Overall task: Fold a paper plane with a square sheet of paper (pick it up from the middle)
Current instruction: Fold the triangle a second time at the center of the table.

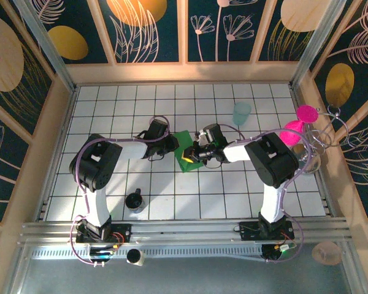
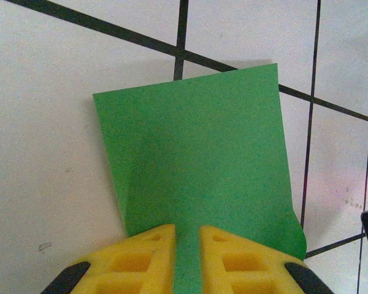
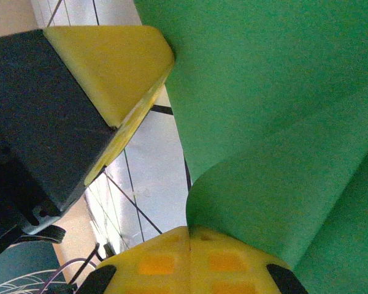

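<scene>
The square sheet of paper (image 1: 185,147) is bright green and sits mid-table between my two grippers. In the left wrist view the sheet (image 2: 196,147) lies mostly flat over the white tiles. My left gripper (image 2: 187,229) is at its near edge, the yellow jaws a narrow gap apart with green showing between them. In the right wrist view the paper (image 3: 264,110) curls up from the seam of my right gripper (image 3: 190,231), whose jaws are pressed together on its edge. The left gripper's yellow finger (image 3: 110,67) is close by, at the upper left of that view.
A pale teal cup (image 1: 241,113) stands behind the right arm. A small black object (image 1: 135,201) sits near the front left. A pink item (image 1: 297,125) and wire loops hang at the right wall. The tiled table (image 1: 110,122) is walled on three sides.
</scene>
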Robot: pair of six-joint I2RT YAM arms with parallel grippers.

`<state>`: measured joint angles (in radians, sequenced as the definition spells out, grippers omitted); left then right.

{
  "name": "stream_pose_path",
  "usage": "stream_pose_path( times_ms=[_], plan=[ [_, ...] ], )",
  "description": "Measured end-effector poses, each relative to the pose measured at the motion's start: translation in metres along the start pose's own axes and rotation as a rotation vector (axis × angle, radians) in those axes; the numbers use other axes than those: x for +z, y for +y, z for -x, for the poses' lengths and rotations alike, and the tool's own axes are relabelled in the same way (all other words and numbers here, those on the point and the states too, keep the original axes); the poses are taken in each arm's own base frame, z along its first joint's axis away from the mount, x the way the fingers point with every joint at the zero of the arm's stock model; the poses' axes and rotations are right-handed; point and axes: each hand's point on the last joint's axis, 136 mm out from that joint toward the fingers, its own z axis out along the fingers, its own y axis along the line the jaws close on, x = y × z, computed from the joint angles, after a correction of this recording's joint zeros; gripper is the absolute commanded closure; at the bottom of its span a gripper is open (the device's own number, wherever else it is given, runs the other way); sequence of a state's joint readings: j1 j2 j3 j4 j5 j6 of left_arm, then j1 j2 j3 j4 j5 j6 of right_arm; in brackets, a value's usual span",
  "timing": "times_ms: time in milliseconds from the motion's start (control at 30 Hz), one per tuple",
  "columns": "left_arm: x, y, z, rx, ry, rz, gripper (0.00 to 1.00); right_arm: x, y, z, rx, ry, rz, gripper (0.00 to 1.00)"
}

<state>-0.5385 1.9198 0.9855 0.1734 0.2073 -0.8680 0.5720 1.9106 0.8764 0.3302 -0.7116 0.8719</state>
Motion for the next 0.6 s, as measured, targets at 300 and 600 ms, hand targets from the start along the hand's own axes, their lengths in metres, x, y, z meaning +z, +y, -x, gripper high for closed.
stream_pose_path(
  times_ms=[300,600],
  plan=[
    [0.0000,0.0001,-0.0001,0.000,0.000,0.001,0.81,0.0044,-0.0013,0.0023,0.004,-0.006,0.002,0.96],
    [0.0000,0.0002,-0.0002,0.000,0.001,0.001,0.81,0.0056,-0.0018,0.0041,0.017,-0.014,0.003,0.96]
  ],
)
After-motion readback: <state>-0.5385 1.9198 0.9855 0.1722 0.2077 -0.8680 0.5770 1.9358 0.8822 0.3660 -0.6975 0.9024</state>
